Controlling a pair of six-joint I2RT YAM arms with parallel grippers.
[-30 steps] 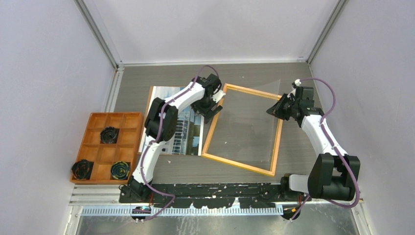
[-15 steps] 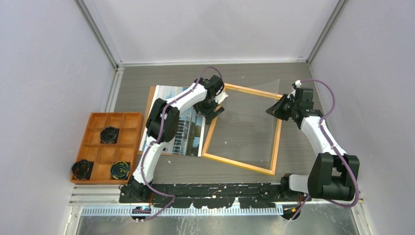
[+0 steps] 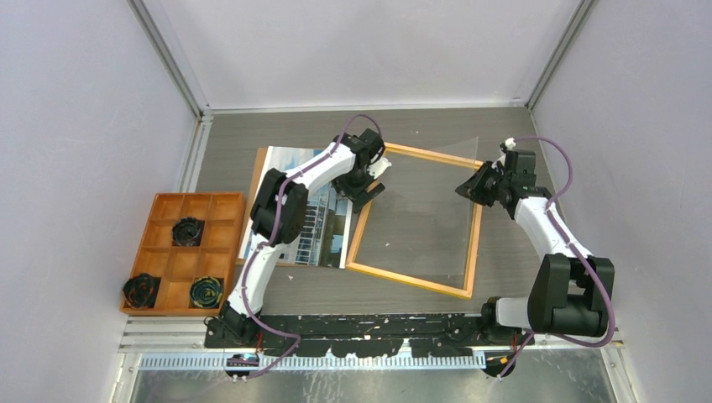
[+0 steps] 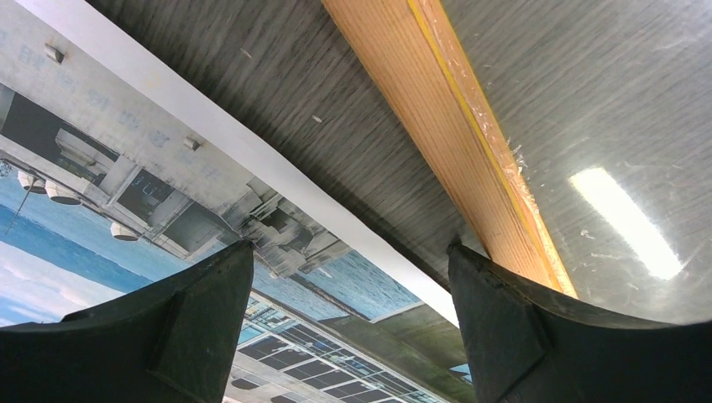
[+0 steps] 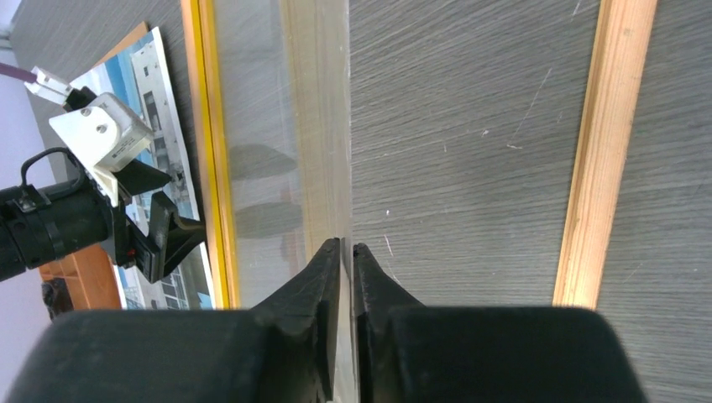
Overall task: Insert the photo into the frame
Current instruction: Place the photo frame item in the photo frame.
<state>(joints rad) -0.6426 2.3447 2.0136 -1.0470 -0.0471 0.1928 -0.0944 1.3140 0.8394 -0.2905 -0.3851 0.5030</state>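
The frame (image 3: pixel 411 282) lies flat in the middle of the table (image 3: pixel 252 134). The photo (image 3: pixel 329 242) lies just to its left, picture side up, and the left arm hides part of it. The left gripper (image 3: pixel 368 190) hangs over the gap between the photo and the frame's left side, fingers wide apart, holding nothing. At the frame's right side, the right gripper (image 3: pixel 468 189) pinches the edge of the clear pane (image 3: pixel 420 210), which is tipped up there.
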